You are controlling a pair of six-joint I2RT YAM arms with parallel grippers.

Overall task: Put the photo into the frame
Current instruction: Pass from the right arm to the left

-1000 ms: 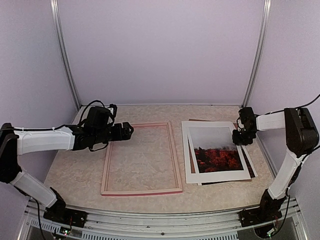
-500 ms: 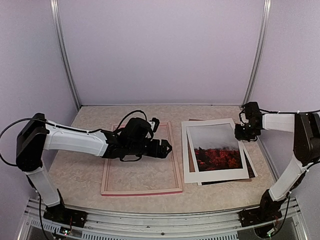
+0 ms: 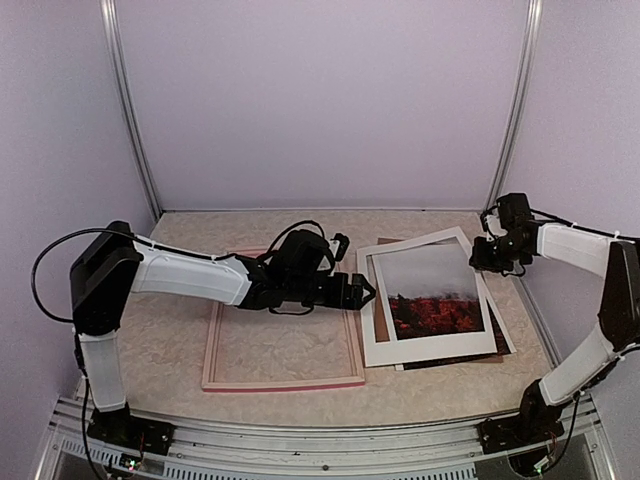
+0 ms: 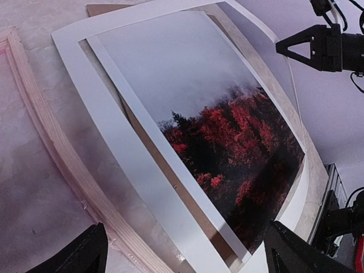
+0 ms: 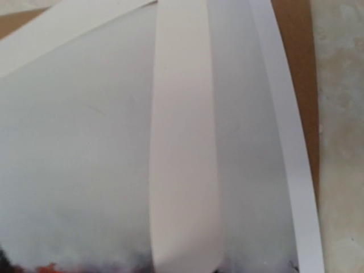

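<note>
Top external: I see the left gripper (image 3: pixel 366 293) spread at 9 o'clock of the photo (image 3: pixel 430 290), its arm crossing the frame (image 3: pixel 283 382). The right gripper (image 3: pixel 479 258) pinches the white mat's raised 2 o'clock corner, with cardboard (image 4: pixel 105 8) beneath.

The table (image 3: pixel 160 340) had a beige, marbled top. The frame (image 3: pixel 285 381) lay flat left of centre, pale wood side up, with the tabletop showing through its opening. A brown board (image 5: pixel 296 45) lay at the right, near the frame and largely under a white mat (image 4: pixel 119 142).
</note>
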